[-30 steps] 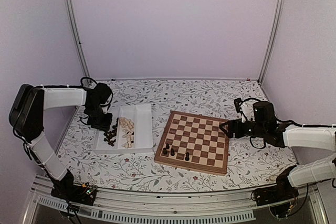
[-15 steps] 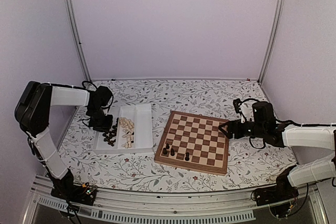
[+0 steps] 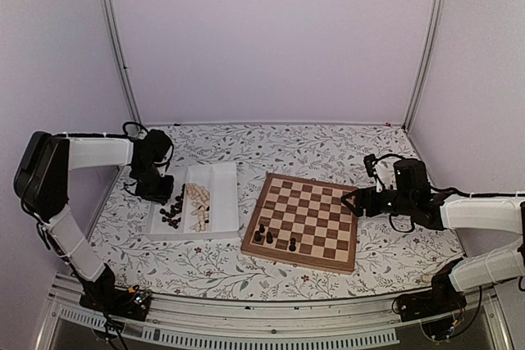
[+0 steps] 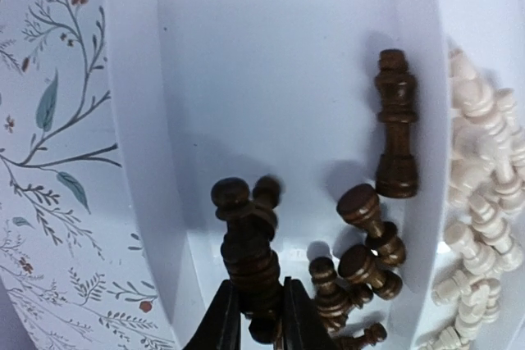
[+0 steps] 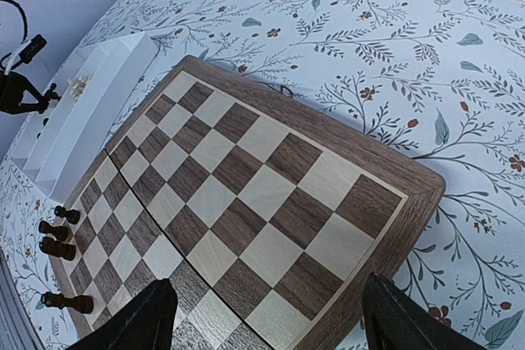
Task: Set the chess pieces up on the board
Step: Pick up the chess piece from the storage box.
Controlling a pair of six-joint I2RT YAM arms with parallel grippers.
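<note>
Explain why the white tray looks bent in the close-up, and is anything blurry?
Left wrist view: the wide lens bows the walls of the white tray, and the dark piece in the left claw is soft. Right wrist view: the board is crisp, the right claw dark and blurred. Top view: even light, faint shadows.

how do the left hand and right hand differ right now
Grip: the left hand is closed on a dark piece; the right hand stands wide open with nothing between its fingers.
Place: the left hand is over the tray of loose pieces; the right hand is at the right edge of the board.
Shared: both are dark two-finger hands.
</note>
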